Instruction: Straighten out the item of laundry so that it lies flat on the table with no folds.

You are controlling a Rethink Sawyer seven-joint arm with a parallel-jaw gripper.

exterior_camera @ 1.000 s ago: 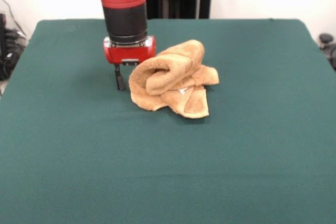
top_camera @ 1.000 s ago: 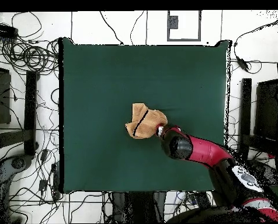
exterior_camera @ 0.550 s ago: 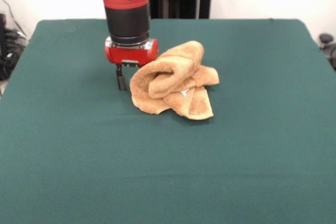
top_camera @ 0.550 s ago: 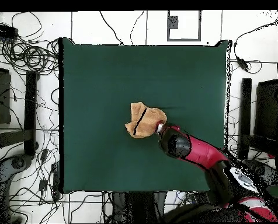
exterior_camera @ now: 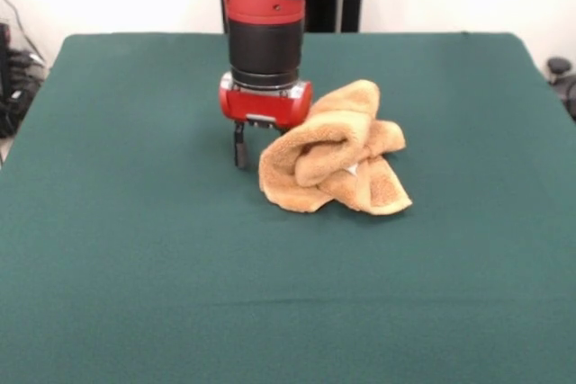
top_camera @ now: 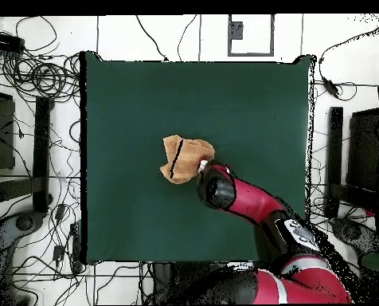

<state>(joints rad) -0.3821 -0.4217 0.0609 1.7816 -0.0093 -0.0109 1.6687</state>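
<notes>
We see the towel [exterior_camera: 335,152] bunched mid-table [exterior_camera: 135,267], our gripper [exterior_camera: 261,137] at its edge; whether it grips cloth we cannot tell. We should drag low and slowly, letting folds trail open.

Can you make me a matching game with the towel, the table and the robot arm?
Things:
1. towel
2. table
3. arm

Descriptions:
A. dark green and flat
B. red and black, coming down from above
C. golden-tan and bunched up in folds

Pairs: 1-C, 2-A, 3-B
</notes>
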